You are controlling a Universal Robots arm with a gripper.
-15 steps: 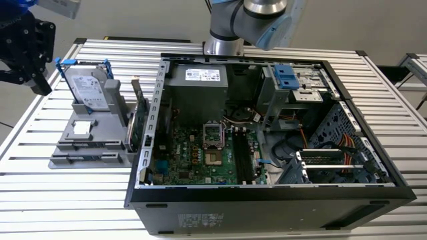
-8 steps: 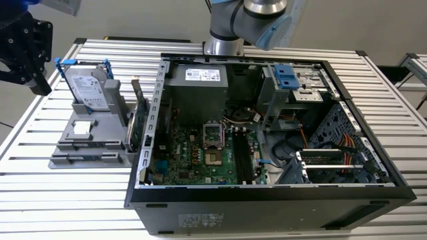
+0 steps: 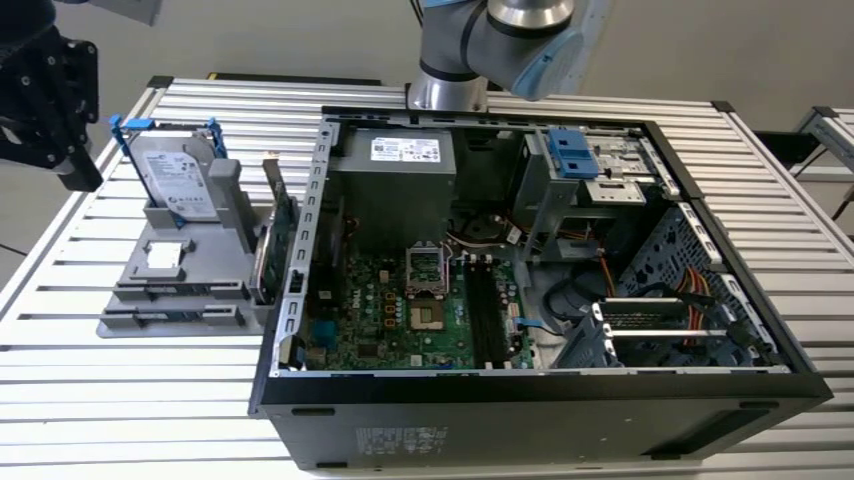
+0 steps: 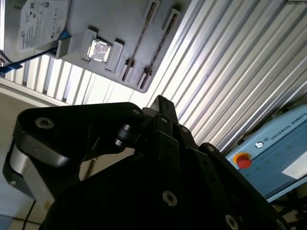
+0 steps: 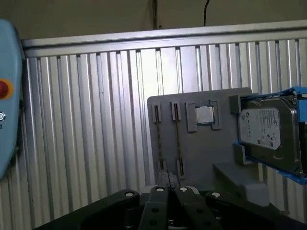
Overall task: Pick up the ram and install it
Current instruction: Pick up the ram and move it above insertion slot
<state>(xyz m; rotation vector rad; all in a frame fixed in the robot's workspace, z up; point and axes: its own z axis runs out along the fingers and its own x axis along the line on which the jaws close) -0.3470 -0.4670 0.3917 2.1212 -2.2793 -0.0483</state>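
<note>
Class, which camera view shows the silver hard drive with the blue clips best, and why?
The exterior view: the hard drive shows almost whole, leaning in the grey holder. In the first wrist view its label side is cut by the frame edge; in the second wrist view part shows.

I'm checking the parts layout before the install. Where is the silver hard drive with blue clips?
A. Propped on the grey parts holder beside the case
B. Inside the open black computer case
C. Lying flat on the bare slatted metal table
A: in the exterior view the silver hard drive leans on the grey parts holder, to the exterior view's left of the open black computer case.
</note>
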